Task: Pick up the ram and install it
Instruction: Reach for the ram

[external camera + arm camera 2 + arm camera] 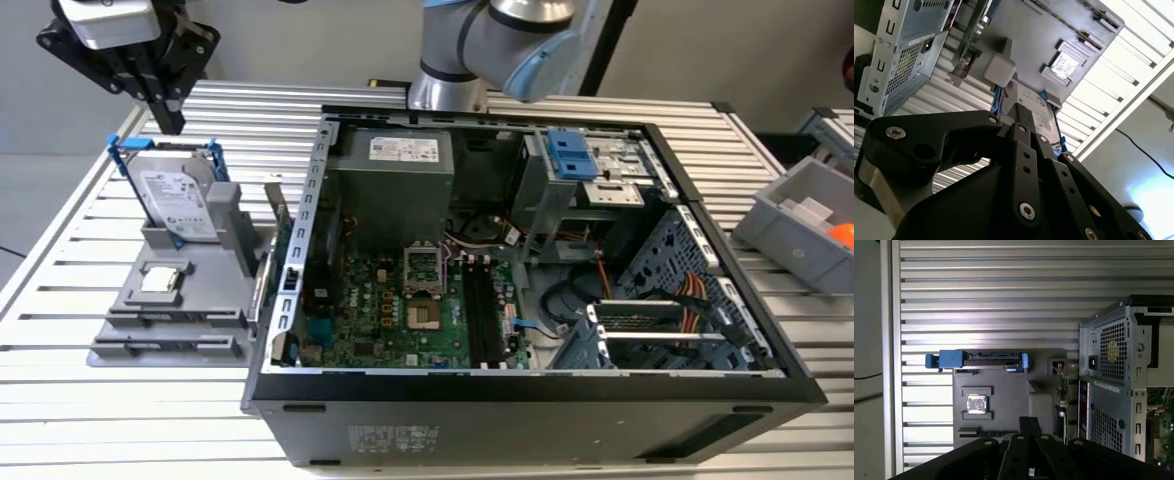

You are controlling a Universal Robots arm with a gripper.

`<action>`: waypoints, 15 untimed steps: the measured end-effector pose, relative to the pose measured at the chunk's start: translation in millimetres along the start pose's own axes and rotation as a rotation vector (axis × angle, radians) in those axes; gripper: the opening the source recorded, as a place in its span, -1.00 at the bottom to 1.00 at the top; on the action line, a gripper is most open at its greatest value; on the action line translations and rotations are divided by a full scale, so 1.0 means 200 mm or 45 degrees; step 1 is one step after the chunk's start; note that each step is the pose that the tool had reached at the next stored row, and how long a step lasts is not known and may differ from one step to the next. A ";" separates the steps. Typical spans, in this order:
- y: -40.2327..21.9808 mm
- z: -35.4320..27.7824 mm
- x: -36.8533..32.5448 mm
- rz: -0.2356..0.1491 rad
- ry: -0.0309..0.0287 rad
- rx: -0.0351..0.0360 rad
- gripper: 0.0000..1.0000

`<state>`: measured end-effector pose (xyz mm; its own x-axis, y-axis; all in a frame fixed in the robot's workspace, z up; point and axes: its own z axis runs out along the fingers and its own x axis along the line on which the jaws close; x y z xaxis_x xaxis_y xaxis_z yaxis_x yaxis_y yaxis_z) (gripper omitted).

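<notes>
— What sits furthest to the exterior view's left?
— The black claw point(171, 122), hanging over the far corner of the slatted metal bench point(120, 420). It is clenched with nothing in it; in both wrist views the fingers point(1029, 426) lie pressed together as one dark bar

— And under it?
— A silver hard drive in a blue frame point(180, 195), standing upright at the back of a grey plastic holder point(134, 335). The claw is above the drive and not touching it. A small square silver processor chip point(163, 279) lies flat in a pocket of the holder, in front of the drive

— Where is the ram?
— The ram point(276, 215), a thin, long circuit-board stick, stands on edge at the front of the holder in the exterior view. A card with a metal bracket is just beside the wall of the open black and grey computer case point(534, 425). In the first wrist view it is a narrow strip point(1062, 392) between holder and case. The ram is well apart from the claw

— Inside the case?
— A green motherboard point(380, 310) lies flat, with long black slots point(483, 310) on its right side

— Further right?
— A grey plastic bin point(801, 235) at the bench's edge
</notes>
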<state>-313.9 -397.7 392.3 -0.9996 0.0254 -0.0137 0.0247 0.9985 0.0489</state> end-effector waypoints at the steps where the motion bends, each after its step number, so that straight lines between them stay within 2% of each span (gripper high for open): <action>1: 0.000 0.000 0.004 0.000 0.0002 -0.0001 -1.00; 15: 0.001 -0.001 0.078 0.000 0.0014 0.0000 -1.00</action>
<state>-329.4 -397.0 392.3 -0.9996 0.0250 -0.0126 0.0243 0.9985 0.0488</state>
